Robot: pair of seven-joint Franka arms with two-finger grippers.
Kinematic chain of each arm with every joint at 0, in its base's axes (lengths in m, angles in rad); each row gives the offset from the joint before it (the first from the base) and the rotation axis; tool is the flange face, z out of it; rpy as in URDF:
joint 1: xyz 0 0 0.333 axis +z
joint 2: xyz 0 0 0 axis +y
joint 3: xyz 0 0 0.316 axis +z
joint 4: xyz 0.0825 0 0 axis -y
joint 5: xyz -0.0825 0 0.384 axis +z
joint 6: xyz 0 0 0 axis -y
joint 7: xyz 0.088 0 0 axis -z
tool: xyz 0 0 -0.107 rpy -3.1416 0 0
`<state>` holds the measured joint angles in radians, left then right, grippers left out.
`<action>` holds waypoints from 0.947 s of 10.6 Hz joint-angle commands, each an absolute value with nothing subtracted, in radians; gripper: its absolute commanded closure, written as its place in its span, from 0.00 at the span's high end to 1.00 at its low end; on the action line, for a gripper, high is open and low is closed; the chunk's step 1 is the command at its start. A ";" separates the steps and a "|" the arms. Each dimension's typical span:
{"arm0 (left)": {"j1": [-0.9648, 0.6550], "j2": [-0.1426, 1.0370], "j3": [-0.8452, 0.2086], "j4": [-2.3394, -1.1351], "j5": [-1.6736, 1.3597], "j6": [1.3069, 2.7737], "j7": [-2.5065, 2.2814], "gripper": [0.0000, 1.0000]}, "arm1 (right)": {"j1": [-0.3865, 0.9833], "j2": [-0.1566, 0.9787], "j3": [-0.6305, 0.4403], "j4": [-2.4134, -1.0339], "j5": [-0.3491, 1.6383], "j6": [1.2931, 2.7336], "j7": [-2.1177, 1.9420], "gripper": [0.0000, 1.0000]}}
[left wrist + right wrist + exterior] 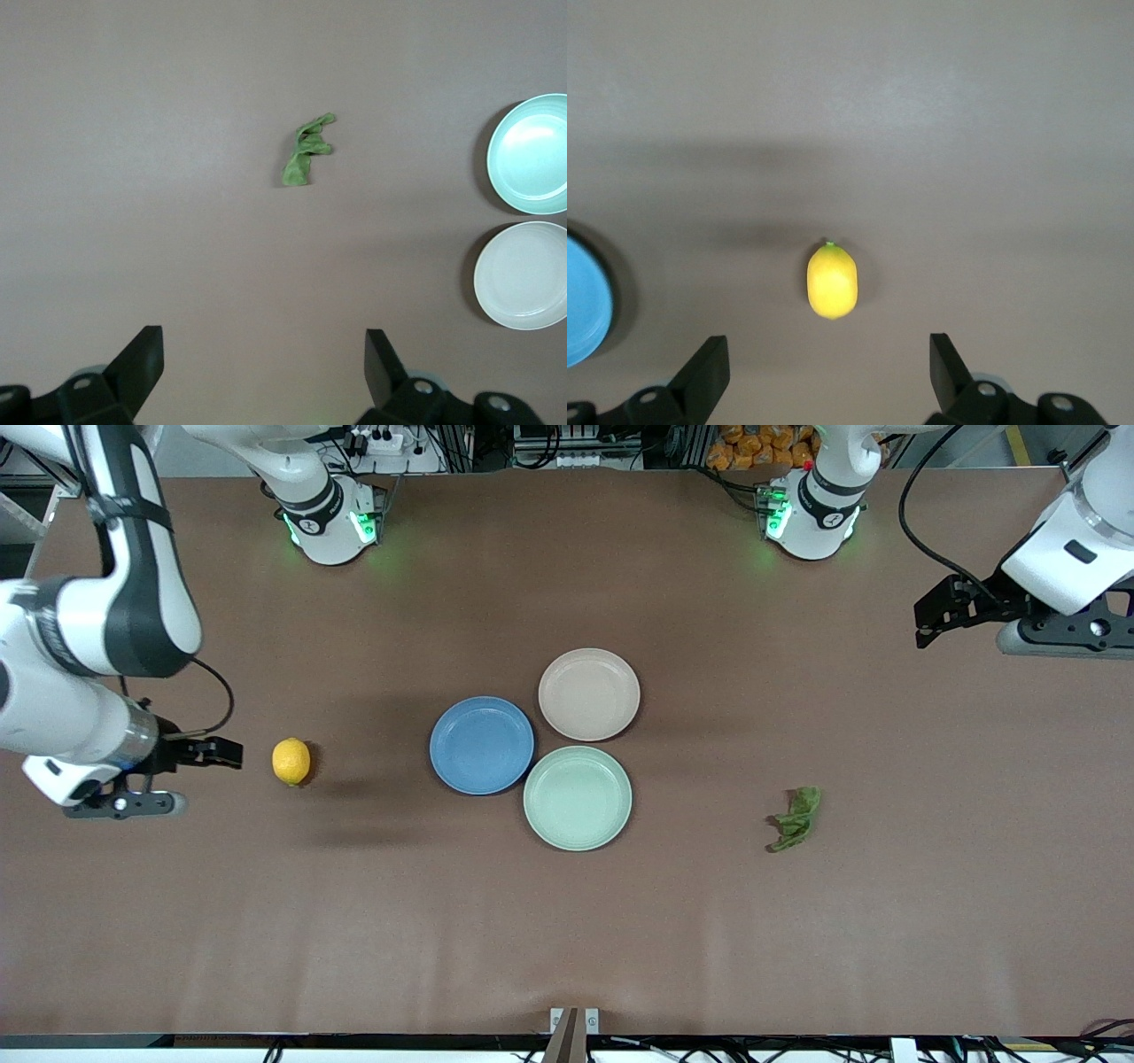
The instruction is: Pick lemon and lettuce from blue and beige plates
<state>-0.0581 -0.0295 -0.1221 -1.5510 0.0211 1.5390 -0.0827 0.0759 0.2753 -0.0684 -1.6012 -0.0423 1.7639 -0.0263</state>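
Nearest the camera, the lettuce (795,819) lies on the bare tabletop (567,939), not on a plate; farther, the lemon (291,761) likewise, beside the empty blue plate (481,745) and beige plate (588,693). Right pincer (226,752) and left pincer (926,624) hover wide open, empty. Next, seemingly: draw the right pincer back from the lemon.

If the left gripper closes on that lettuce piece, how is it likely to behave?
The lettuce looks crumpled and thin, lying flat on the bare table, so it will probably flop and fold rather than hold shape. It seems very light, likely to slide if nudged. The open left gripper may need to reach the tabletop to catch its low profile.
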 commanded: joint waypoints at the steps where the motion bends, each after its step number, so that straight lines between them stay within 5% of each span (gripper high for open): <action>1: -0.058 -0.046 -0.139 -1.549 0.026 1.514 -0.095 1.00 | 0.066 0.240 -0.074 -1.537 -0.025 1.697 -0.045 1.00; 10: -0.049 -0.038 -0.133 -1.551 -0.021 1.548 -0.112 1.00 | 0.049 0.071 -0.072 -1.482 -0.023 1.597 -0.040 1.00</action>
<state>-0.0531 -0.0360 -0.1336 -1.5522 -0.0008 1.5386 -0.0996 0.0621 0.0961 -0.0777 -1.4803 -0.0423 1.6150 -0.0286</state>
